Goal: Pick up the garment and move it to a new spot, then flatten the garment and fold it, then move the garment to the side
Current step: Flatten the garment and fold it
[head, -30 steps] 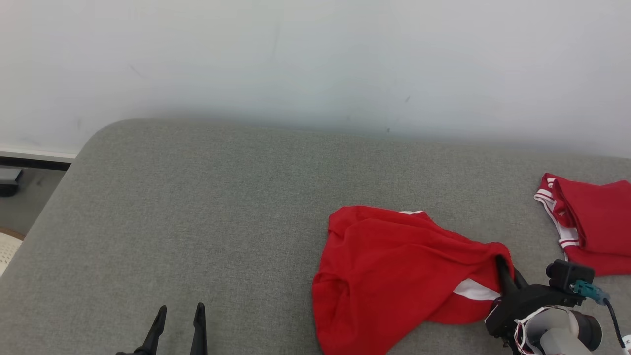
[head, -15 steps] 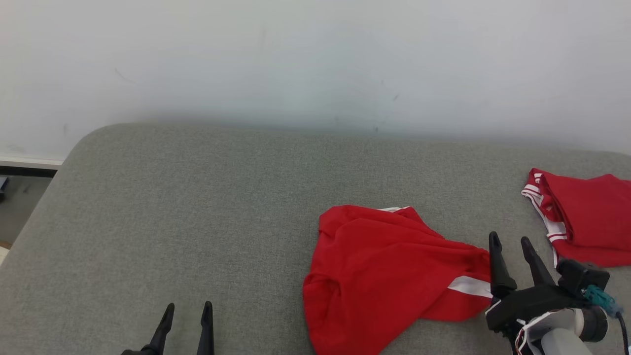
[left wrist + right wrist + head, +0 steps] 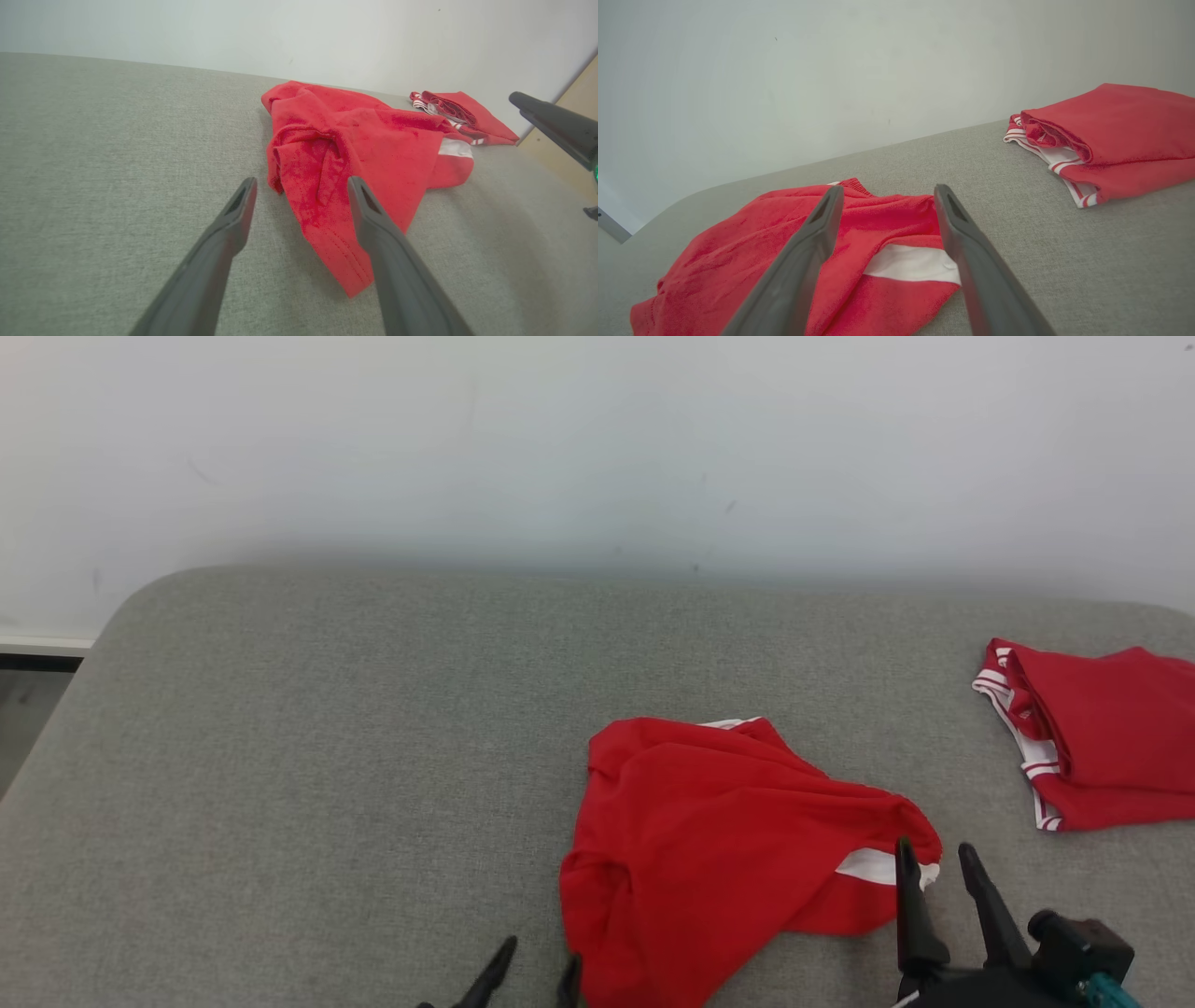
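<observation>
Grey fabric surface (image 3: 327, 756), white wall (image 3: 560, 448), crumpled garment (image 3: 709, 840)

Left gripper (image 3: 301, 184) open, empty, just left of crumpled red garment (image 3: 355, 149).

garment (image 3: 709, 840): on cushion (image 3: 327, 756), right of centre, near edge
folded garment (image 3: 1092, 737): far right, well apart
wall (image 3: 560, 448): behind cushion

Left tool (image 3: 539, 957): at the lower edge of the head view, near centre. The ends of its two dark fingers point up and stand apart. Right tool (image 3: 934, 849): at the lower right, with both long fingers spread wide and pointing up. A black wrist housing (image 3: 1078, 947) sits just behind them.
</observation>
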Available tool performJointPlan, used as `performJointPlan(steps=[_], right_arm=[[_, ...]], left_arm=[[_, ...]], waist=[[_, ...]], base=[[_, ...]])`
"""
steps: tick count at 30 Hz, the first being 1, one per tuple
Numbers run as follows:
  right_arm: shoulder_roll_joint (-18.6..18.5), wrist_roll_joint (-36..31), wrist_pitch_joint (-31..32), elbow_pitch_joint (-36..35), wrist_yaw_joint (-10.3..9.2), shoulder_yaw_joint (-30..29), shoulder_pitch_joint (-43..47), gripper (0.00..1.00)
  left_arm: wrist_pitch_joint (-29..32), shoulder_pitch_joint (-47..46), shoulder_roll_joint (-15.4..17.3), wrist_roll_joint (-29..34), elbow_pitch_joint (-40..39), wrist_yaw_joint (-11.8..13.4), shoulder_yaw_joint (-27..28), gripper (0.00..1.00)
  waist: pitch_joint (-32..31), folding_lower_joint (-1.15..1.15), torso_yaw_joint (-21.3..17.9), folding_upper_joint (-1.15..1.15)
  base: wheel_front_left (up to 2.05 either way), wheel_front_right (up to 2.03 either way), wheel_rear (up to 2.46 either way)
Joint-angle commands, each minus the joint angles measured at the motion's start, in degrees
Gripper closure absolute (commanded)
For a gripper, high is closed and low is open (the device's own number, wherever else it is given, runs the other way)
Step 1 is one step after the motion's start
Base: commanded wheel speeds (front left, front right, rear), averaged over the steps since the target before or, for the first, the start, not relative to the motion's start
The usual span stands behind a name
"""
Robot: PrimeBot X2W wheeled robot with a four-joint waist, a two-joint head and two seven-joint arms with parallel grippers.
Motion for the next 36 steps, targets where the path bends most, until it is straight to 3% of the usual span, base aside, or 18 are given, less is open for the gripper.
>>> performJointPlan(steps=[1,8,17,18,19,20,28,32,36], right_arm=[[0.2,-0.4,-0.1,-0.3,-0.16,-0.1,1.0,0.00],[0.4,1.1,-0.1,-1.5,-0.16,1.3,2.3,0.00],[0.4,1.6,-0.1,-1.3,-0.16,1.9,1.7,0.00],[0.4,1.6,-0.1,-1.3,-0.16,1.8,1.8,0.00],[0.4,1.6,-0.1,-1.4,-0.16,1.8,1.9,0.00],[0.4,1.6,-0.1,-1.5,-0.16,1.7,2.0,0.00],[0.4,1.8,-0.1,-1.9,-0.16,1.6,2.8,0.00],[0.4,2.0,-0.1,-2.0,-0.16,1.5,2.8,0.00],[0.4,2.4,-0.1,-2.0,-0.16,1.2,3.0,0.00]], left_arm=[[0.0,-0.7,0.1,-0.6,0.8,-0.1,-0.7,0.00],[0.5,-3.7,0.0,-5.1,9.3,-0.1,-7.5,0.00],[0.8,-7.5,0.0,-10.7,16.9,-0.1,-12.3,0.00],[0.6,-7.9,0.0,-11.0,17.0,-0.1,-13.1,0.04],[0.3,-8.4,0.1,-11.7,16.7,-0.1,-13.3,0.58],[0.3,-8.7,0.1,-12.1,16.6,-0.1,-13.5,0.98],[-0.1,-10.3,1.7,-12.9,11.9,-0.1,-14.2,1.00],[0.0,-9.2,3.2,-12.9,7.2,0.2,-13.6,1.00],[2.4,-7.4,6.6,-12.6,-1.9,2.1,-12.9,1.00]], waist=[[0.3,0.00,-0.4,0.00],[1.1,0.00,-2.9,0.00],[1.2,0.00,-4.8,0.00],[1.1,0.00,-4.8,0.00],[1.1,0.00,-4.8,0.00],[1.0,0.00,-4.7,0.00],[0.5,0.00,-2.5,0.00],[0.5,0.00,-1.4,0.00],[0.6,0.00,0.1,0.00]], base=[[0.00,0.00,0.00],[0.00,0.00,0.00],[0.00,0.00,0.00],[0.00,0.00,0.00],[0.00,0.00,0.00],[0.00,0.00,0.00],[0.00,0.00,0.00],[0.00,0.00,0.00],[0.00,0.00,0.00]])
